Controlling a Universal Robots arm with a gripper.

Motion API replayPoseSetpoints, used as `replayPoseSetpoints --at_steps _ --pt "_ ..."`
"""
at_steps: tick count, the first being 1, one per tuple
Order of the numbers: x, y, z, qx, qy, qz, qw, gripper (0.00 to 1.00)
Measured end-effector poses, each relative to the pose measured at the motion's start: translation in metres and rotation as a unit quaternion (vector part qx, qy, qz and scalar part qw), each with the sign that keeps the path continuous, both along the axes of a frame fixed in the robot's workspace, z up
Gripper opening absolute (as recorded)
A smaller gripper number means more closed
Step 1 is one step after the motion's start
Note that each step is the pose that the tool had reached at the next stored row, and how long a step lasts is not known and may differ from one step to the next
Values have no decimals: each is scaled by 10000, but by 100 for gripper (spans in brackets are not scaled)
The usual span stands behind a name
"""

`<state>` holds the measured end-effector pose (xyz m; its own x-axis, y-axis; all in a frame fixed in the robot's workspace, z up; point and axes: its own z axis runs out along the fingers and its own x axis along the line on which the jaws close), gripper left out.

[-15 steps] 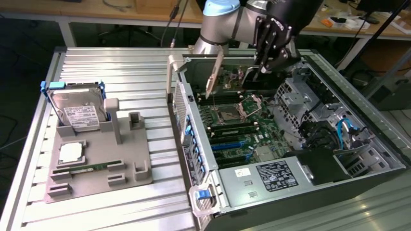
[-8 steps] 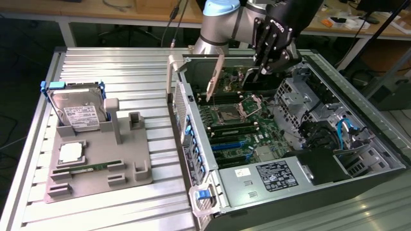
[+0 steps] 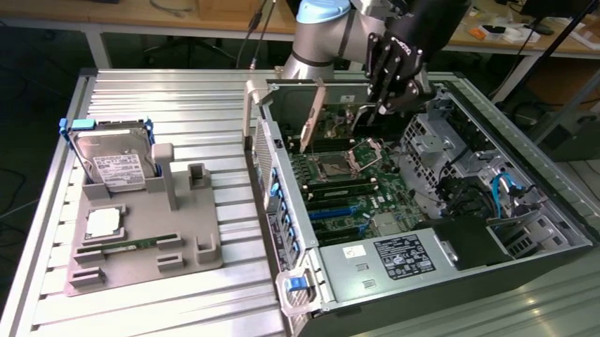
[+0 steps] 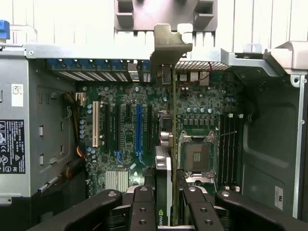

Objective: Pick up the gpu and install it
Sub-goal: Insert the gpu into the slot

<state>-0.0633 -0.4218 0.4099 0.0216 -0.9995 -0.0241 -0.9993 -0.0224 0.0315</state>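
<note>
Exterior view: one gripper clamps one gpu upright above one motherboard; one hard drive stands at the view's 9 o'clock.

Arm reaches in from beyond the far end of the computer case. The wrist is bent down over the case's open side. Tool points into the case, near its far end. Fingers clamped on the gpu, one each side, card on edge.
</note>
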Motion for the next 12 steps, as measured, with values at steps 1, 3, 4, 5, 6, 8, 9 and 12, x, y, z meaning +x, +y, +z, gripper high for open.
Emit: replayPoseSetpoints --at_steps 1,3,4,5,6,8,9,12 --pt "0 0 -26 0 0 0 10000 27" --pt "0 0 -78 -1 0 -6 10000 27" --pt "0 0 -113 -1 0 -21 10000 27" --pt "0 0 -137 -1 0 -34 10000 27" --pt "1 0 -165 -1 0 -44 10000 27" --pt "2 0 -197 0 0 -54 10000 27" --pt "5 -1 -217 0 0 -59 10000 27" --pt "13 -6 -274 -1 0 -76 10000 27"
